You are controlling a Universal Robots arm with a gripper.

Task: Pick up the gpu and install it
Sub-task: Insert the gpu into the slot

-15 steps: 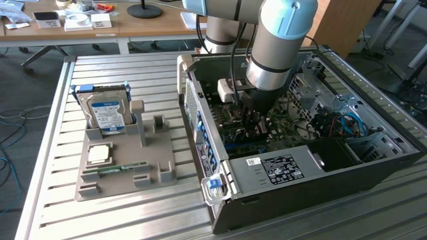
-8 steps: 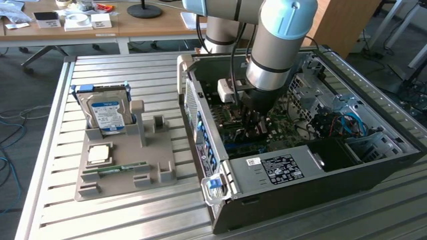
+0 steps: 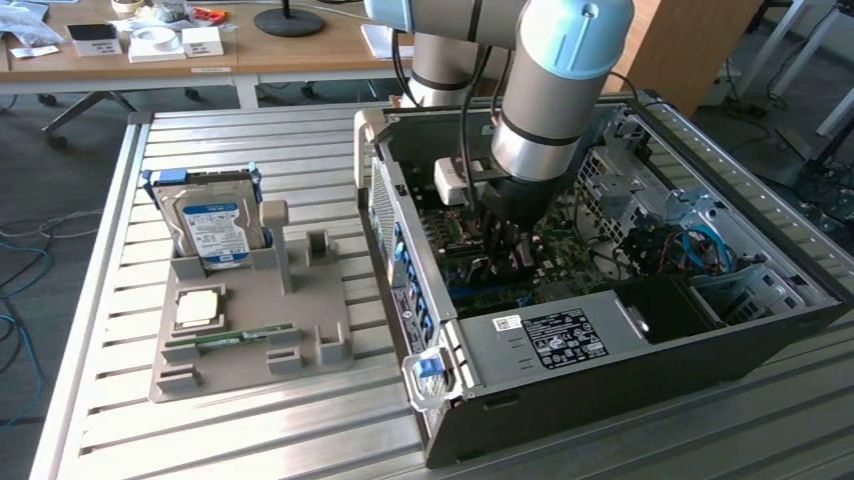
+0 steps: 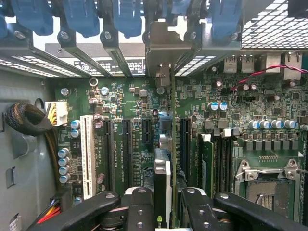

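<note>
The claw [image 4: 162,204] is clenched on the gpu [image 4: 162,180], holding it edge-on just above the motherboard [image 4: 134,103] slots; its silvery bracket [image 4: 162,50] reaches the rear openings of the computer case [image 3: 641,385]; beyond, the hard drive [image 3: 218,232] stands on the tabletop [image 3: 240,430].

A long wooden desk with a light brown top [image 3: 240,50] stands at the far side of the room, on pale metal legs. On this desk lie small white boxes [image 3: 174,42] and the round black base of a lamp [image 3: 290,22]. The floor is a dark grey carpet [image 3: 60,170], and thin light cables [image 3: 34,240] run over it at the exterior view's left. In front is a worktable of silvery ribbed aluminium profiles [image 3: 267,420]. The floor is dark at the exterior view's right.
</note>
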